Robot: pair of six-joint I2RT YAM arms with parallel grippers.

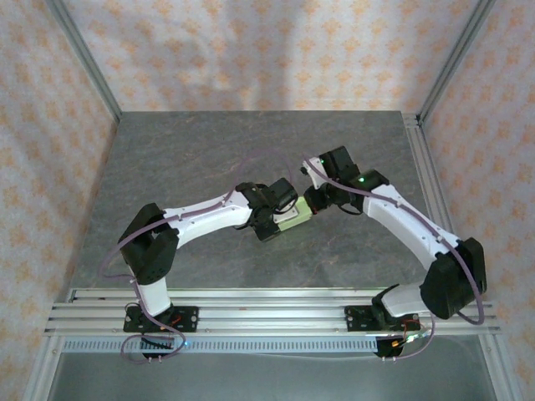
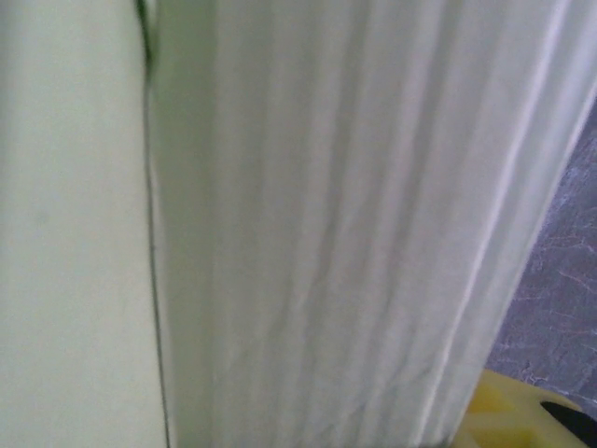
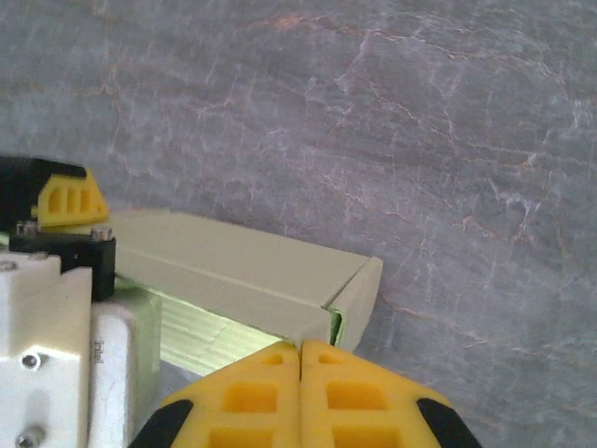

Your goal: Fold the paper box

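Grey marbled desk (image 1: pixel 209 159) spread wide, and both arms are reaching to its centre: left arm (image 1: pixel 201 215) sweeping in from 8 o'clock, right arm (image 1: pixel 410 221) bending in from 4 o'clock. Between them, mid-desk, sits the paper box (image 1: pixel 294 220), pale yellow-green, already a flat rectangular shape, its end flap ajar in the right wrist view. The left pincer (image 1: pixel 280 219) is on the box's 9 o'clock end, one yellow-tipped finger over the far side; the close view is blurred, but it looks still part open around the box. At the box's 2 o'clock, the right pincer (image 3: pixel 300 359) is closed, yellow tips pressed together on nothing, just beside the box's open end
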